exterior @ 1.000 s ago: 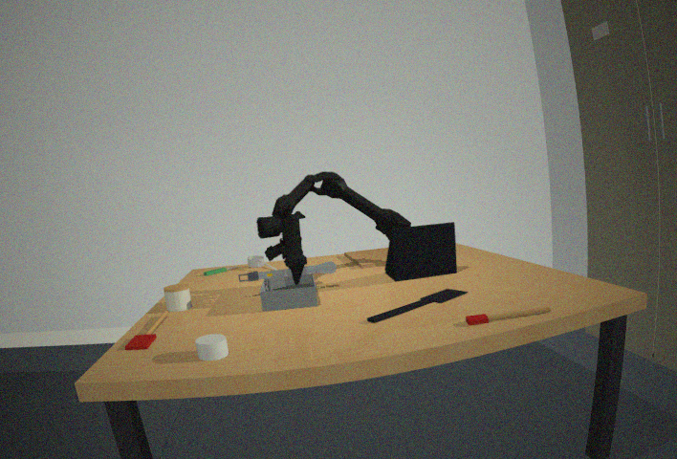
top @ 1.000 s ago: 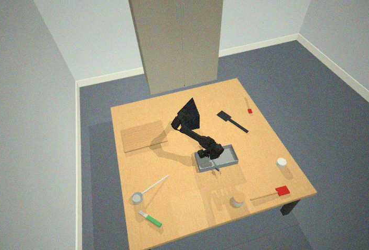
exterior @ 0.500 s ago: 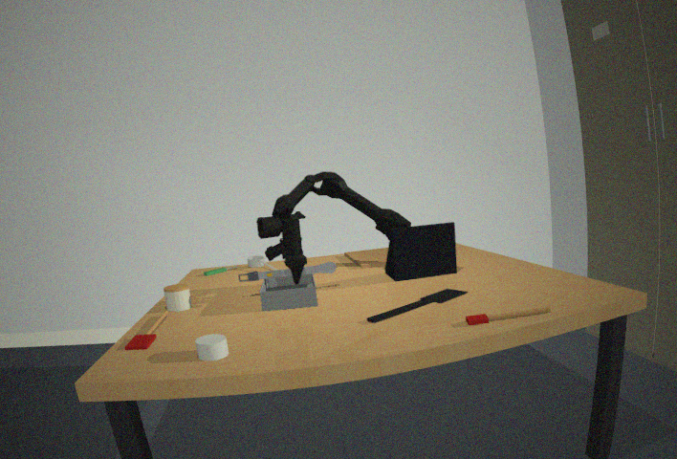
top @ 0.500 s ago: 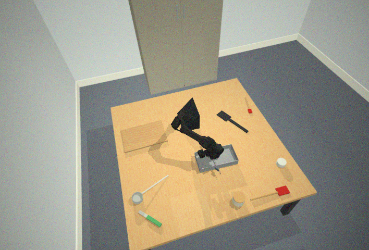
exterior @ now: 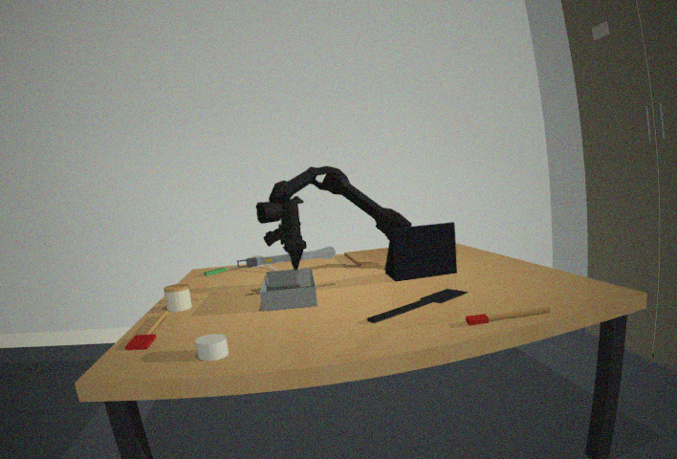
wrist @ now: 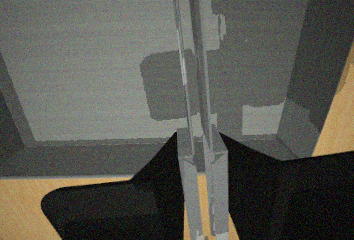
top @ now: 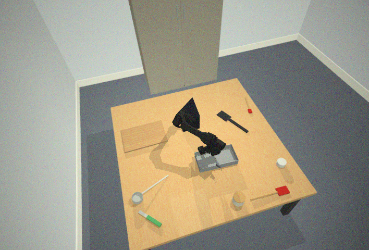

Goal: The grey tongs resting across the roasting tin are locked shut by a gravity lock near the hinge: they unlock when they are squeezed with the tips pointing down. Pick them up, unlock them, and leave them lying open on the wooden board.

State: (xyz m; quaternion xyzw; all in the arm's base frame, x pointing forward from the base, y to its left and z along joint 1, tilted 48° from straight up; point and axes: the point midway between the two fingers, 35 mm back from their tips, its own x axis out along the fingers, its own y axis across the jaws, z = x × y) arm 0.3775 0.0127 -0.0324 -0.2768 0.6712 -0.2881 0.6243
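Observation:
The grey tongs (top: 219, 166) (exterior: 318, 253) (wrist: 218, 192) are roughly level, a little above the grey roasting tin (top: 231, 163) (exterior: 288, 300) (wrist: 100, 95). Their arms lie close together. In the exterior view the dark, looped hinge end is at the left and slightly lower than the pale, rounded tip end at the right. My gripper (exterior: 295, 265) (wrist: 193, 135) points down and is shut on both arms of the tongs. In the top view my hand hides most of them. The wooden board (top: 142, 135) (exterior: 370, 255) lies on the table, left of the tin in the top view.
A black spatula (top: 238, 125) (exterior: 399, 312) lies behind and right of the tin. A white pot (top: 281, 162) (exterior: 212, 346) stands at the right. A wooden-lidded jar (top: 238, 200) (exterior: 177, 298), a red-ended utensil (top: 282, 190), a saucepan (top: 137, 198) and a green-handled tool (top: 154, 221) are nearer the front.

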